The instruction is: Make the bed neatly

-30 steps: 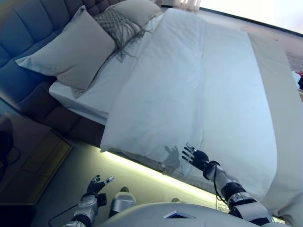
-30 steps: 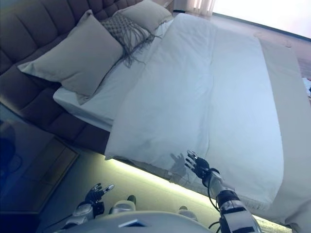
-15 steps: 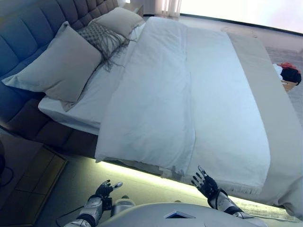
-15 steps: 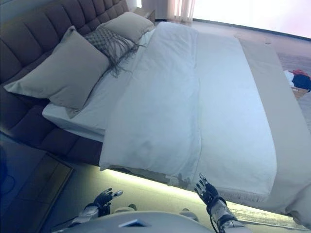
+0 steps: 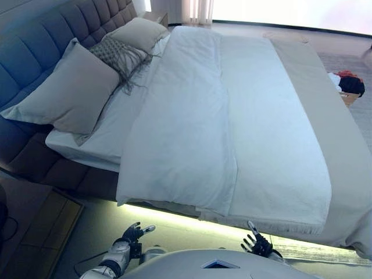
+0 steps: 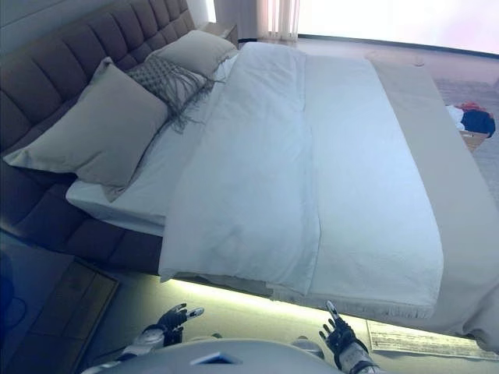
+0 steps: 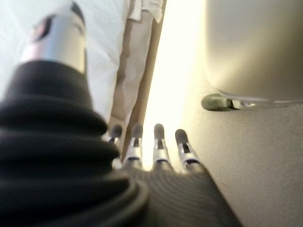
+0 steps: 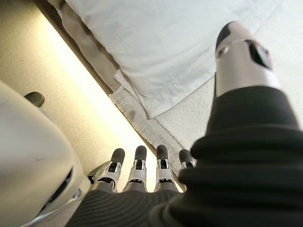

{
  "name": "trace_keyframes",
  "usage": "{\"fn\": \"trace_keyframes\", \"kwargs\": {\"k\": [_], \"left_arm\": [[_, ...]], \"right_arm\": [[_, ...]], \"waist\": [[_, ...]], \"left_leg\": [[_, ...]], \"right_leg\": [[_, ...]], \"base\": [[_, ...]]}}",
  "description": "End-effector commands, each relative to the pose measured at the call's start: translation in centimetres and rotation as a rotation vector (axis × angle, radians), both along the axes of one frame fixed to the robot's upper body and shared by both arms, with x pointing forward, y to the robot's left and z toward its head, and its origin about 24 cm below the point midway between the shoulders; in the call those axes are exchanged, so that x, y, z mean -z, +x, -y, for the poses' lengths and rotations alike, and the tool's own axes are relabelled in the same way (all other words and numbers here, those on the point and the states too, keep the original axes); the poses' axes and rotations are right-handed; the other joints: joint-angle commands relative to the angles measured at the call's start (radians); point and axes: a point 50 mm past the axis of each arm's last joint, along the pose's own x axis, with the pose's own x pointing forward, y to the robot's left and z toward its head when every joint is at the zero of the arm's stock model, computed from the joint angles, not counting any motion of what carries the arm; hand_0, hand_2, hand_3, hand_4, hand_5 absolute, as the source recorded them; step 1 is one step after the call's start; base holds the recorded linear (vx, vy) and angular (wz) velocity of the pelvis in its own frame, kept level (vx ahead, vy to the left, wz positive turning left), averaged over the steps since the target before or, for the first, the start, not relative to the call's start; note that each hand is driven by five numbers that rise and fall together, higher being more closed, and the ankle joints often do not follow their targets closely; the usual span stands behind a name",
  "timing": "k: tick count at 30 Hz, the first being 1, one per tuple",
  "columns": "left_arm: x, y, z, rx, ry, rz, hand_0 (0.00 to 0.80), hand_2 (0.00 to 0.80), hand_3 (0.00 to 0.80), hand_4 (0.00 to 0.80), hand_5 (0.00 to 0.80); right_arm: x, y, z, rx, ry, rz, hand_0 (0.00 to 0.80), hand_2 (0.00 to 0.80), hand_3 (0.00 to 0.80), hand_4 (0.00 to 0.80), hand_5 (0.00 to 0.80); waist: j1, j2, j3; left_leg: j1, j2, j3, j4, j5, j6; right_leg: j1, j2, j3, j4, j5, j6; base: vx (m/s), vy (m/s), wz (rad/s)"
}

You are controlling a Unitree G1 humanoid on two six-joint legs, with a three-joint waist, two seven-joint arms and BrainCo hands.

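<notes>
My right hand [image 5: 260,246] is by the duvet's edge; its wrist view shows straight, empty fingers. Left hand [image 5: 132,233] likewise open.

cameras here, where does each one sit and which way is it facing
Eye views: on the head, looking down at the white duvet, pillows and both open hands, left hand, right hand.
Left wrist view: along its straight fingers toward the bed's side.
Right wrist view: along its fingers at the duvet's corner.
All views show the duvet.
</notes>
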Motion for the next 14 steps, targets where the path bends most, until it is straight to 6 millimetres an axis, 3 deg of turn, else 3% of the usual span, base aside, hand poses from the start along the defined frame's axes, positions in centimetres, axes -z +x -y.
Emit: {"fn": "trace_keyframes", "kwargs": {"k": [1, 14], "left_arm": [[-0.1, 2.3, 1.7, 0.065, -0.008, 0.033, 0.000, 0.000, 0.000, 0.000, 0.000], [-0.1, 2.5, 2.2, 0.083, -0.022, 0.028, 0.000, 0.000, 0.000, 0.000, 0.000]], "right_arm": [[-0.3, 2.8, -0.8, -0.051, -0.009, 0.064, 0.000, 0.000, 0.000, 0.000, 0.000], [-0.3, 3.6, -1.8, -0.151, 0.014, 0.059, 0.000, 0.000, 0.000, 0.000, 0.000]], "waist": [[-0.005, -0.021, 0.063], [0.003, -0.011, 0.070]], "left_leg": [[0.011, -0.038, -0.018, 0.004, -0.002, 0.056], [0.017, -0.042, -0.026, 0.004, -0.005, 0.057]], "right_leg": [[0.024, -0.010, -0.002, 0.003, 0.038, 0.004], [0.033, -0.013, -0.007, 0.003, 0.033, 0.005]], "base": [[0.000, 0.000, 0.00], [0.000, 0.000, 0.00]]}}
